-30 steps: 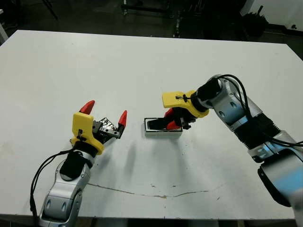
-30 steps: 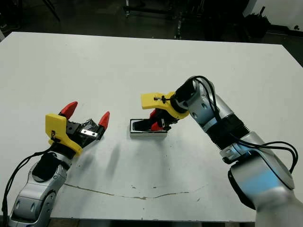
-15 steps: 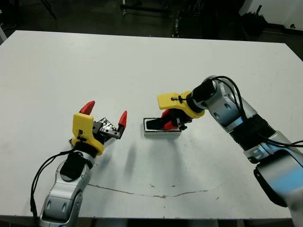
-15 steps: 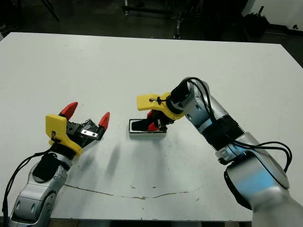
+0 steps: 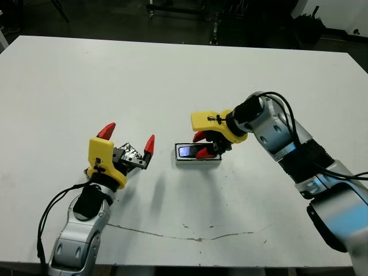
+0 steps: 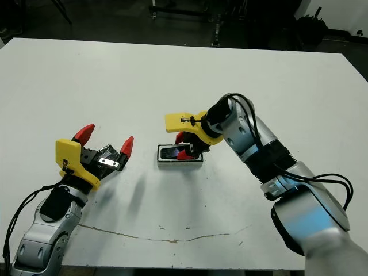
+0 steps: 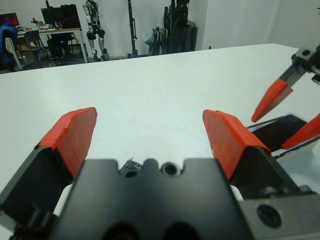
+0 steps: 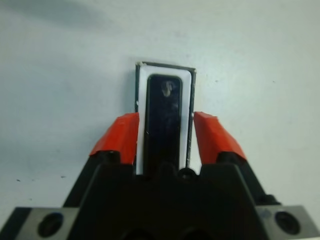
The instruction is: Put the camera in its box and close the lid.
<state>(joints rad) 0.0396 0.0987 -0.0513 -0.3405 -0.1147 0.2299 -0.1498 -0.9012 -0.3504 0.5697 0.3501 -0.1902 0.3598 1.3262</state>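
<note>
The box [image 5: 198, 161], a small tray with white lining and a black rim, lies at the table's middle. The camera [image 5: 188, 152], a slim black bar, rests inside it, and the right wrist view shows the camera [image 8: 164, 115] framed by the white lining [image 8: 142, 100]. My right gripper [image 5: 202, 145] hovers just over the box, open, one red finger on each side of it. My left gripper [image 5: 127, 135] is held off to the box's left, open and holding nothing. The lid is out of view.
A thin crack line [image 5: 190, 237] runs across the white table [image 5: 172, 75] near its front edge. Dark stands and equipment [image 5: 213, 17] sit beyond the far edge. The left wrist view shows the right gripper's fingers [image 7: 272, 95] over the box.
My right gripper's fingers, close together inside the box before, have spread and risen slightly, leaving the camera in the box. The left arm has not moved.
</note>
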